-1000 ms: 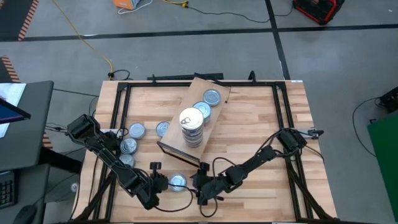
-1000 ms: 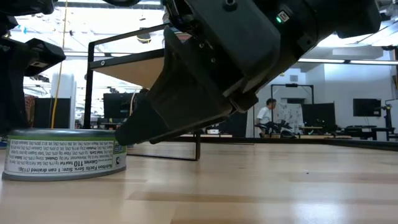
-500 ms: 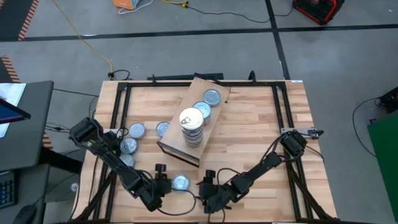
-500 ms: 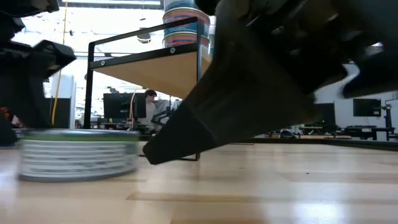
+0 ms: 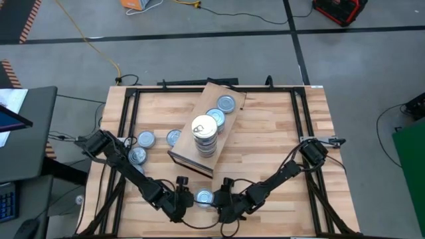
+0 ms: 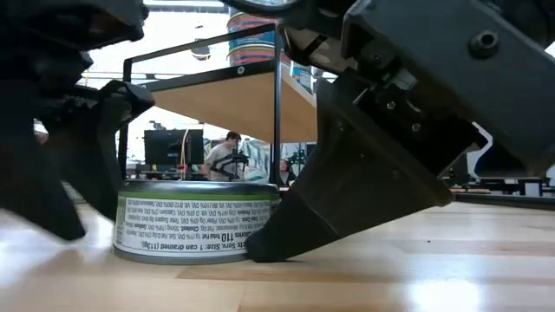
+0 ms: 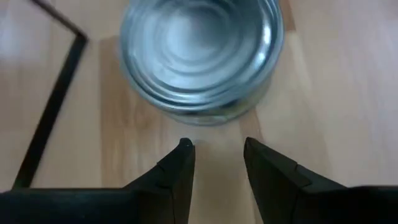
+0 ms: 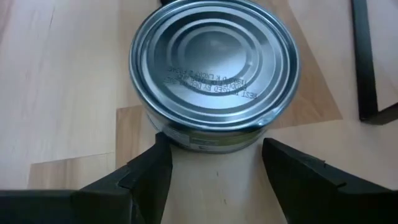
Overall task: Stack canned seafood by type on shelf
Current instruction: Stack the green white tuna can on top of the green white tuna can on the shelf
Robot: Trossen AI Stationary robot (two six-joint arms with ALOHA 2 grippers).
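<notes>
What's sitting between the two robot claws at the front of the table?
One silver-topped can, seen from above, between the left gripper and the right gripper.

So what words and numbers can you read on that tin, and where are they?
"Size: 1 can drained (113g)": bottom line of the side label on the can standing on the table.
"110": same label, the line above.
The rest of that label's print: too small to read.
The code stamped on the can's lid: too faint to read.
</notes>
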